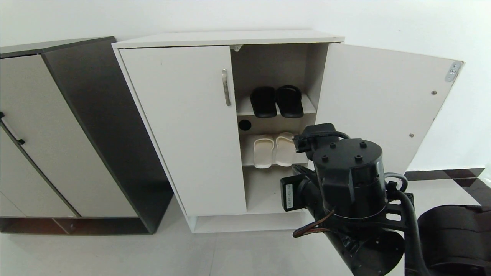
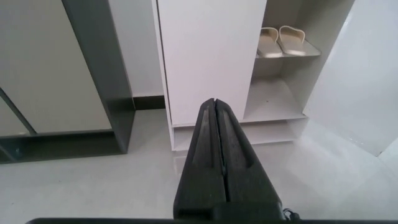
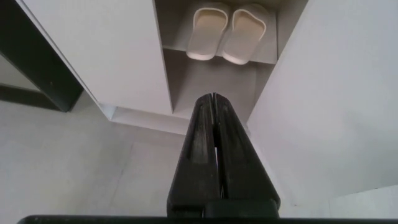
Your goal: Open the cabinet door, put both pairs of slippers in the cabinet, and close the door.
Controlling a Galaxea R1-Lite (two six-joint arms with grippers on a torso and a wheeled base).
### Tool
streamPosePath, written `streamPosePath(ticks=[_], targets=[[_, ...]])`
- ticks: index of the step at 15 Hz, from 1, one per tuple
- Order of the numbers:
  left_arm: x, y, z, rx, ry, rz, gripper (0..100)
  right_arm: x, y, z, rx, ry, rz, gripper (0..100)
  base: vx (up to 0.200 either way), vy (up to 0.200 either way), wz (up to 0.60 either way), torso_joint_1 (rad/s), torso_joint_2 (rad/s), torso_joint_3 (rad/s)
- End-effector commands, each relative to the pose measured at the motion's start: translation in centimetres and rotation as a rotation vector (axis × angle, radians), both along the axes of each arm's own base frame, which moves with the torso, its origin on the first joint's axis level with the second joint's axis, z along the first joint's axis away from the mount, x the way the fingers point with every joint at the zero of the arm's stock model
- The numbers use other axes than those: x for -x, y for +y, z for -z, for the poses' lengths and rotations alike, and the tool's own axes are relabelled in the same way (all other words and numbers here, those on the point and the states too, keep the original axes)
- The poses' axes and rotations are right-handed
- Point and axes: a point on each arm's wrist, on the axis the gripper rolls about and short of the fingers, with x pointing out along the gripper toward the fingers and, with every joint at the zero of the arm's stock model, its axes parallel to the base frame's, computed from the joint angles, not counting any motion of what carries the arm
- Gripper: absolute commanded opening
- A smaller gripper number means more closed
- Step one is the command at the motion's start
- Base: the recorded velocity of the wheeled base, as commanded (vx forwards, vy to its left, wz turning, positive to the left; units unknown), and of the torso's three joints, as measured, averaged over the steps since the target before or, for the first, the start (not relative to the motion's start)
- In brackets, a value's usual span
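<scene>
The white cabinet (image 1: 180, 126) stands with its left door shut and its right door (image 1: 376, 103) swung wide open. A black pair of slippers (image 1: 276, 101) lies on the upper shelf. A white pair of slippers (image 1: 274, 151) lies on the middle shelf, also seen in the wrist views (image 2: 287, 41) (image 3: 229, 30). My right arm (image 1: 345, 180) hangs in front of the open compartment, below the white pair. My right gripper (image 3: 214, 96) is shut and empty, short of the lower shelf. My left gripper (image 2: 214, 101) is shut and empty, back from the cabinet's base.
A grey and black cabinet (image 1: 57, 134) stands close to the left of the white one. The open door (image 3: 336, 106) walls off the right side of the compartment. A metal handle (image 1: 226, 87) runs down the shut door's edge. Pale floor (image 1: 153, 253) lies in front.
</scene>
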Motion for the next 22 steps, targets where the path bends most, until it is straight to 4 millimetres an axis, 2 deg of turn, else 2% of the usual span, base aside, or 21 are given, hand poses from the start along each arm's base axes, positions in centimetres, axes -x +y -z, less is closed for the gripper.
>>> streamPosePath(ticks=[1,7,13,22], targets=[[-0.01,0.00,0.00,0.001,0.001,0.000,0,-0.04,0.07,0.14,0.003,0.002,0.000,0,0.000,0.000,0.00,0.000,0.00,0.000],[-0.01,0.00,0.00,0.001,0.001,0.000,0,-0.18,0.01,0.20,0.006,0.004,0.004,0,0.000,0.000,0.00,0.001,-0.05,-0.046],[0.00,0.00,0.00,0.001,0.000,0.000,0,-0.20,0.04,0.25,0.007,0.005,0.004,0,0.000,0.000,0.00,0.046,-0.39,-0.348],[-0.01,0.00,0.00,0.001,0.001,0.000,0,-0.20,0.04,0.25,0.007,0.005,0.004,0,0.000,0.000,0.00,0.132,-0.47,-0.330]])
